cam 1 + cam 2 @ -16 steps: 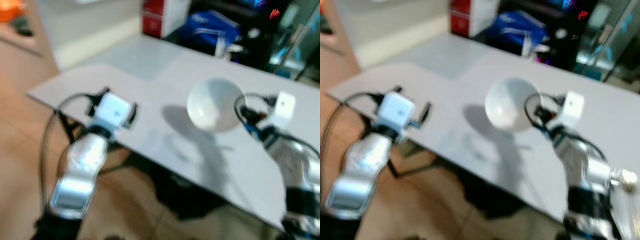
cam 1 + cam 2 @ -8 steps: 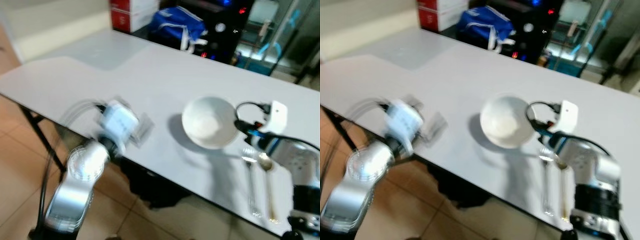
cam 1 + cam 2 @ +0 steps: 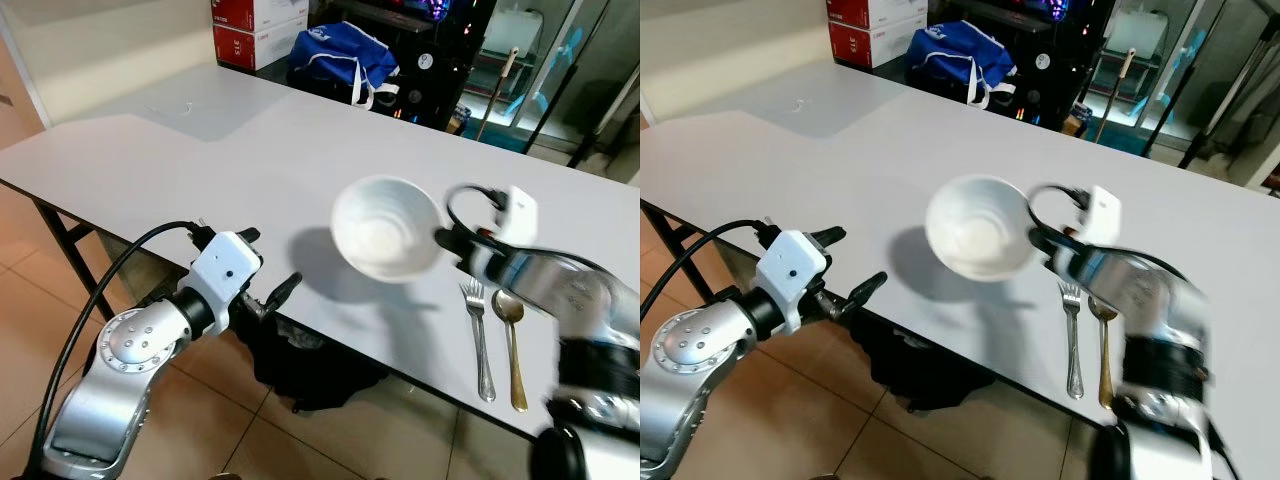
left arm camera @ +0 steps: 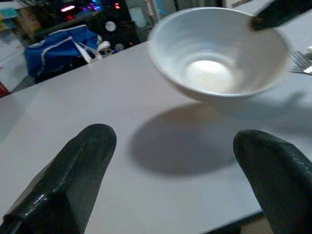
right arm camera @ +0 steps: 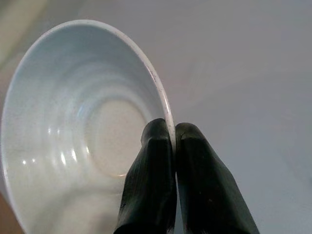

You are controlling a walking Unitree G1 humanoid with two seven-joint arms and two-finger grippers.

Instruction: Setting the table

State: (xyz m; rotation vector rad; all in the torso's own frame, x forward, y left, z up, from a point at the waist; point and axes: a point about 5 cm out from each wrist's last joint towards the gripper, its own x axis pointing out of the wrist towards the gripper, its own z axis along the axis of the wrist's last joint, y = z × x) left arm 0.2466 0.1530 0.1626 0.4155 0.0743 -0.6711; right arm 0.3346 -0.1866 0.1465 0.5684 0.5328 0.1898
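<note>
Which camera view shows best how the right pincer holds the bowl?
The right wrist view: the right pincer pinches the bowl by its rim, one finger inside, one outside. Both eye views show the bowl raised above the table. The left wrist view shows one fingertip at the rim.

My two silver metal arms, glossy rounded segments, white boxy camera module behind each pincer, black cable looping from it, long black matte fingers (image 4: 73,185), dark wrist collars.

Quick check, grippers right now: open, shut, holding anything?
Left gripper: open, holding nothing, at the table edge.
Right gripper: shut on the rim of the white bowl, held above the table.
</note>
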